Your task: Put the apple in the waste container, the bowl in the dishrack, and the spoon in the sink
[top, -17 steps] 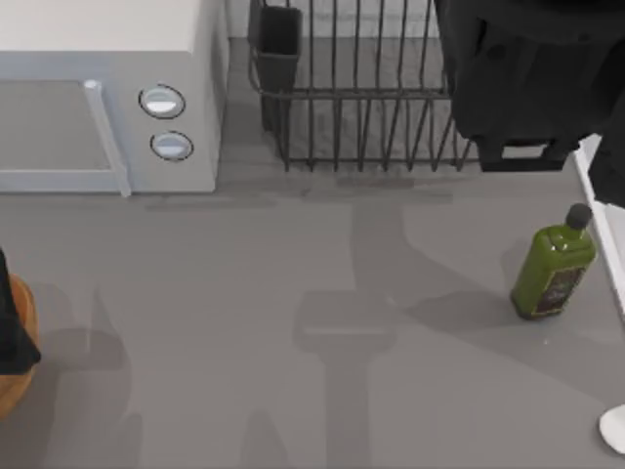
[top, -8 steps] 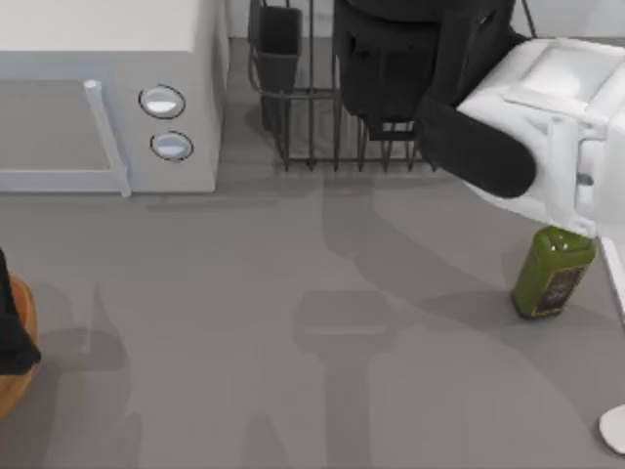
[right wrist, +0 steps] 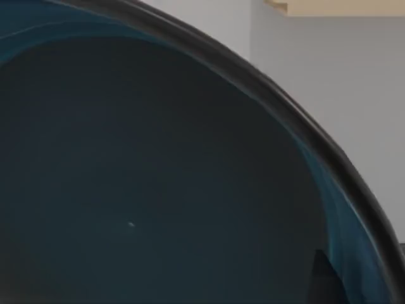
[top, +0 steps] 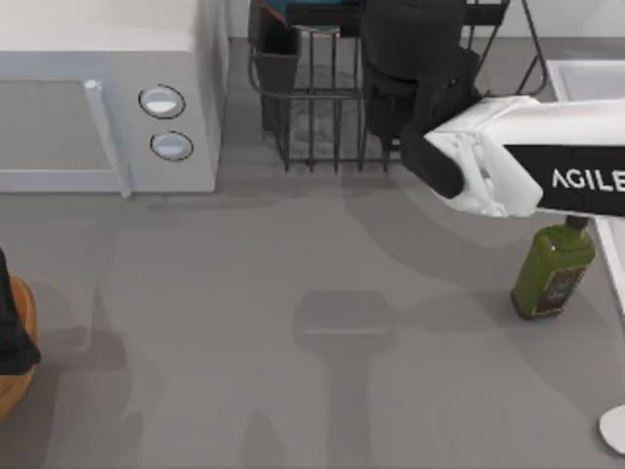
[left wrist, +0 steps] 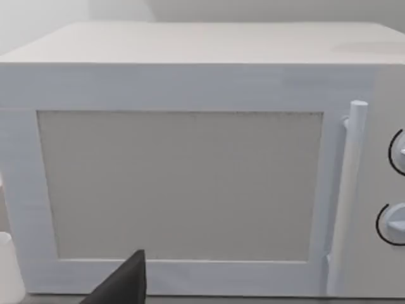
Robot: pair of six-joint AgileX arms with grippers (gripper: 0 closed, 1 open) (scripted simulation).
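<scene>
Two arms share the table, and only the right one is at work. Nearest the lower edge of the top view, the white tip of the spoon (top: pixel 615 428) lies on the grey tabletop (top: pixel 322 381) at the far right corner. At the left edge, the orange-brown waste container (top: pixel 14 363) sits partly in view, with a dark part of the parked left arm (top: pixel 8 327) over it. Whether the left gripper is spread or closed I cannot tell; the left wrist view has one dark finger (left wrist: pixel 123 284) at its lower edge, in front of the door of the white microwave (left wrist: pixel 180 183).

Farther in, a green bottle (top: pixel 553 270) stands upright near the right edge, just beside the white rim of the sink (top: pixel 613 256). The right arm (top: pixel 527 176) reaches in from the right, its white forearm crossing just above the bottle's cap and its black wrist end lying over the front bars of the dishrack (top: pixel 322 107).

At the back of the table, the dishrack stands just right of the microwave, with its black cutlery cup (top: pixel 276 49) at the corner nearest it. A strip of the blue bowl (top: pixel 314 9) peeks out at the top edge, above the rack beside the black wrist. The right wrist view looks close into the bowl's dark-blue inside and its dark rim. Whether the right gripper has hold of the bowl, or how far it is spread, I cannot tell.
</scene>
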